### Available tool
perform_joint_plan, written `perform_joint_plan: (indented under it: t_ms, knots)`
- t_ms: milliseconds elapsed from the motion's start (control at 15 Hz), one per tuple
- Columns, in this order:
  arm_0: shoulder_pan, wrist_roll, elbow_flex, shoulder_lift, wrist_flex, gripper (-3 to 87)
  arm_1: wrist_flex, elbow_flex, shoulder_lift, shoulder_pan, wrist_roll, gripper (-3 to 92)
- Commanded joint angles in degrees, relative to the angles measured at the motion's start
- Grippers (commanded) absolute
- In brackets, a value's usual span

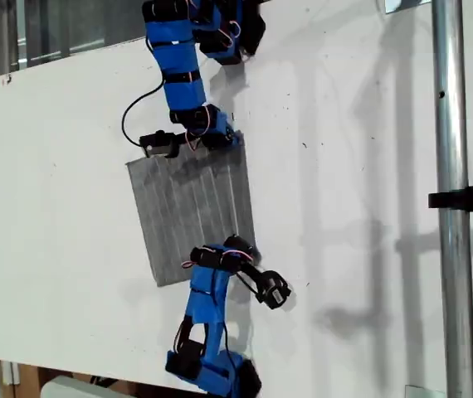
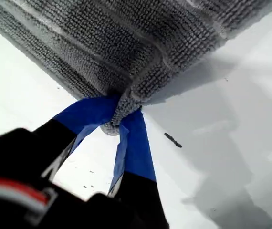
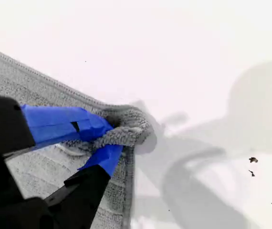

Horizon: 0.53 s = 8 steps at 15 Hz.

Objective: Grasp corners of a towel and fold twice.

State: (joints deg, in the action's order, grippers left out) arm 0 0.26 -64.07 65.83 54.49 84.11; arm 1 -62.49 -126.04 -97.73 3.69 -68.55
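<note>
Exterior view: grey striped towel [image 1: 191,211], a rough rectangle of soft cloth, lies flat on the white table [image 1: 54,166] at centre frame, between two blue arms, one above it and one below.

First wrist view: my first gripper [image 2: 121,114] pinches a lifted corner [image 2: 126,107] of looped terry; blue-taped jaws closed on it.

Second wrist view: my second gripper [image 3: 108,138] clamps a bunched, rounded corner [image 3: 131,129]; the cloth spreads flat behind.

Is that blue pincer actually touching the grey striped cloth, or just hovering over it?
Touching. In the first wrist view, my first gripper has its blue jaws pinched on a corner of the grey striped towel.
</note>
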Motion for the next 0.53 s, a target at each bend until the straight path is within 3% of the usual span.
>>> perform_joint_plan:
  t_ms: [0, 133, 267, 467]
  knots:
    - [2.9, 0.0, -2.3, 7.9, 4.1, -2.9, -9.9, 7.1, -8.0, -4.9, -2.7, -0.3]
    - [6.5, 0.0, -2.7, 15.3, 5.4, -2.9, -16.2, 11.6, -15.8, -10.6, -7.1, -0.3]
    - [9.5, -0.3, -1.8, 21.4, 5.4, -2.9, -16.6, 12.9, -19.3, -13.9, -9.1, -0.3]
    - [2.3, -0.6, 5.5, 24.3, 4.7, -2.9, -13.4, 8.9, -17.9, -1.9, -1.8, -0.3]
